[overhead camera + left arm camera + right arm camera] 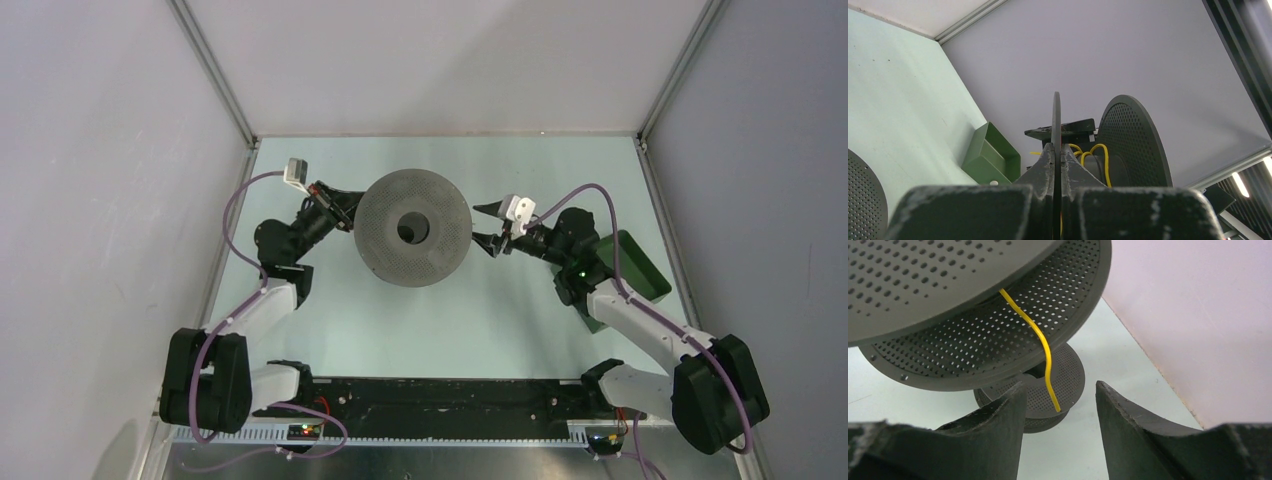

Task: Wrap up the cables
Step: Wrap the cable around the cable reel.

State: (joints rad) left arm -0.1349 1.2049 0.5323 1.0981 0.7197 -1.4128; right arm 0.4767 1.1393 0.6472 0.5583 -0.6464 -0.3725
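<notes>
Jaws of the left pincer (1056,147) are pressed together on the thin left rim of a dark grey spool (385,235), pinching that perforated flange edge-on. The spool hangs mid-table, raised above the pale green table (330,330).

Across from it the right pincer (1060,390) stands spread wide just beside the spool's right rim, gripping nothing, its two dark fingers (993,415) flanking open air. Just ahead of that gap dangles the loose end of the yellow cable (1040,337). It comes out from between the spool's two flanges and curves downward, apart from both fingers. In the left wrist view more yellow loops sit by the hub between the flanges.

Beneath the raised spool a second perforated spool (1070,375) rests on the table. A green bin (640,265) lies at the table's right edge, close beside the right arm.
</notes>
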